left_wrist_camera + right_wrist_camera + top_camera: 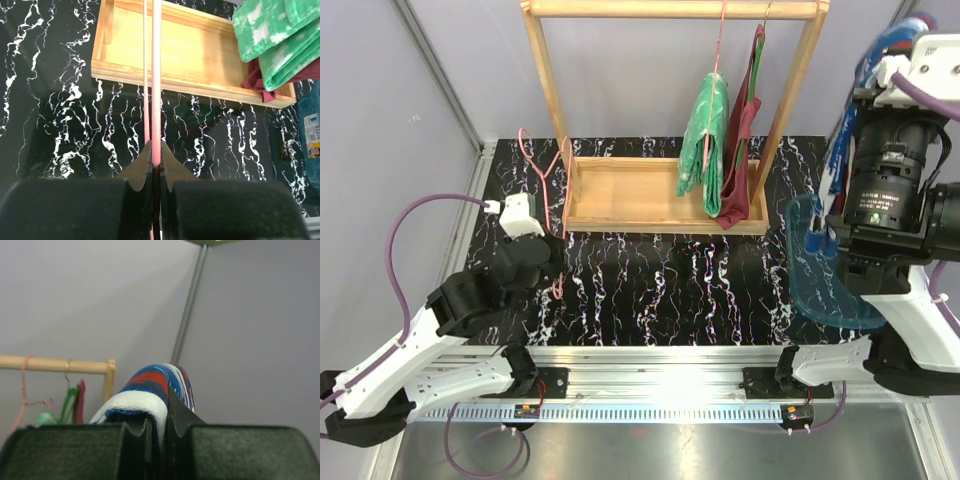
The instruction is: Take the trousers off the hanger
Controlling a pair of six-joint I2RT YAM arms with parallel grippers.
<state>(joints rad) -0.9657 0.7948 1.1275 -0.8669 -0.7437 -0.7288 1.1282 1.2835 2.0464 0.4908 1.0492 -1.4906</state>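
My right gripper (pixel 898 68) is raised high at the right and is shut on the dark blue trousers (pixel 840 150) with white and red streaks; in the right wrist view the fabric (pixel 157 382) bulges out between the jaws of the right gripper (pixel 159 412). The green trousers (pixel 705 140) hang on a pink hanger from the wooden rack's top bar (pixel 670 9), beside the maroon top (pixel 744 135). My left gripper (pixel 556 258) is low at the left, shut on an empty pink hanger (pixel 546 172). In the left wrist view this gripper (pixel 156 150) pinches the hanger's wire (pixel 156 75).
The rack's wooden base tray (pixel 630 190) stands at the back middle of the black marbled table (pixel 660 290). A translucent blue basket (pixel 820 270) sits at the right, under the hanging blue trousers. Grey walls close in on the left, back and right.
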